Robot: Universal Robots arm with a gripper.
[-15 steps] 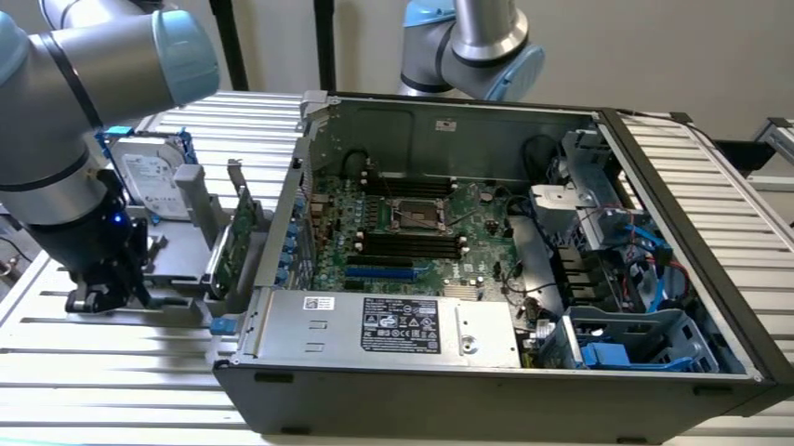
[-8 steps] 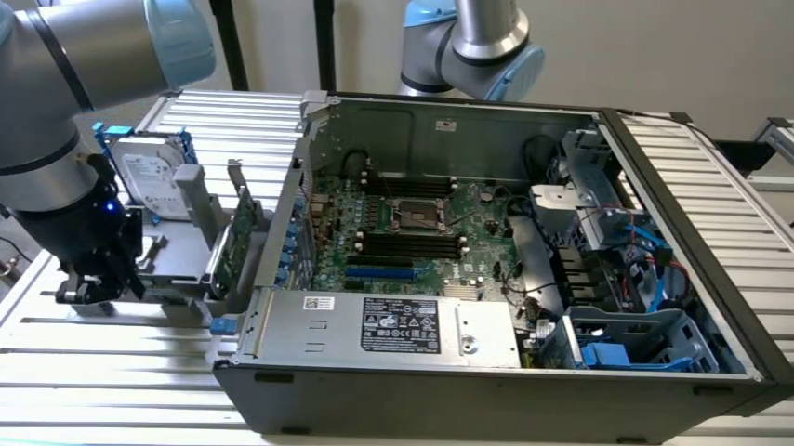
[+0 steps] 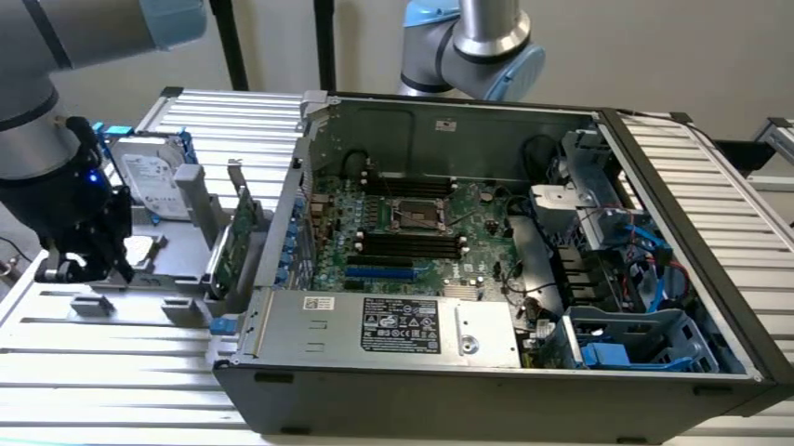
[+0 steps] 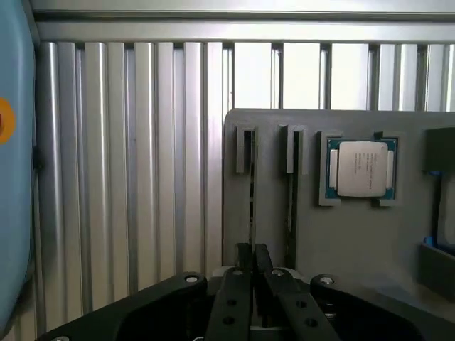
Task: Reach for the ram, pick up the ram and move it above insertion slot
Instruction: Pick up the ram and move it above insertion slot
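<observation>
- Exterior view: the gripper [image 3: 89, 268] hangs low at the exterior view's left, mid-height, over a grey holder [image 3: 167, 265] on the ribbed table [image 3: 99, 372].
- A hard drive [image 3: 149, 177] in a blue frame stands just behind the gripper, and a green expansion card [image 3: 236, 237] stands between it and the computer case [image 3: 496, 390]. A sideways drift could, I judge, knock either one.
- The case's near wall rises between the holder and the memory slots [image 3: 403, 246] at the frame's centre. A low carry would likely catch that wall's edge.
- Wrist view: the fingertips [image 4: 244, 256] are drawn close together with only a sliver between them. I cannot tell whether anything is pinched there.
- A thin dark strip [image 4: 251, 206] in the holder's [image 4: 355, 241] slot runs straight up to that sliver. I take it for the ram seen edge-on, though it is too thin to be sure.
- If the sliver is empty, pressing down would probably drive the tips onto the board's top edge, not astride it.
- A second slot [image 4: 291, 206] lies just beside the first, and a processor chip [image 4: 362, 167] sits near it. A small misalignment risks the wrong slot.
- A thin board gripped off-centre may tilt and bind in its slot.
</observation>
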